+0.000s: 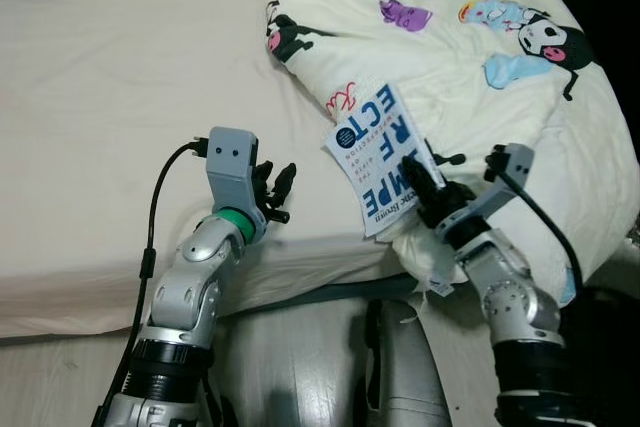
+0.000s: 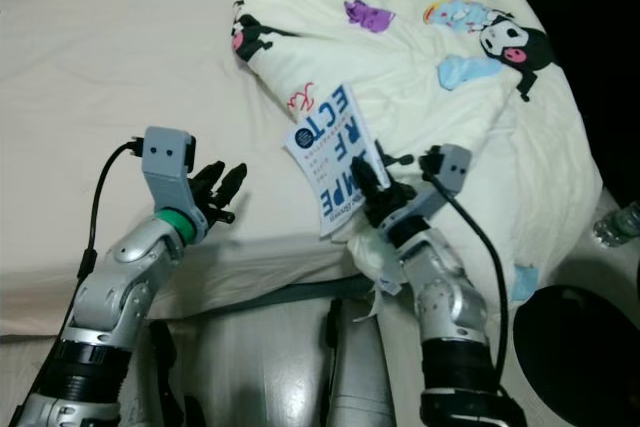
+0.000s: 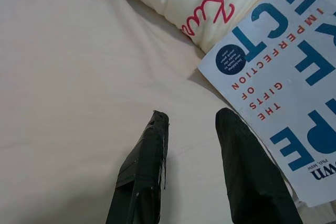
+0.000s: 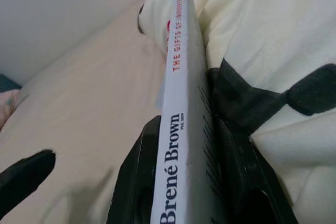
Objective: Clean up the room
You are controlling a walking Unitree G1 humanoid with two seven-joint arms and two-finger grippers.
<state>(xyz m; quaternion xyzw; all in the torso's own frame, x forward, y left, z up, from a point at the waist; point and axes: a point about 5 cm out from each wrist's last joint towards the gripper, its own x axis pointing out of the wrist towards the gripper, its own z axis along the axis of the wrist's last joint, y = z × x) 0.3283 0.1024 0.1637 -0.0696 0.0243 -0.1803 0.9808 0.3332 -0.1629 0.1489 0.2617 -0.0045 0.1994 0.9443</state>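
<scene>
One white paperback book [image 1: 378, 158] sits clamped spine-first in your right gripper [image 1: 432, 190], long axis angled up over the cartoon-print comforter [image 1: 470, 57], while your left gripper [image 1: 274, 190] hovers spread apart just beside it.

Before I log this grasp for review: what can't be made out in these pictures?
- Book: its lower cover is hidden by the right gripper in the eye views; the wrist views cut its edges off.
- Bottle: cut off by the right eye view's edge, too small to identify.
- Comforter: its top runs past the frame.
- Left gripper: open, holding nothing.
</scene>
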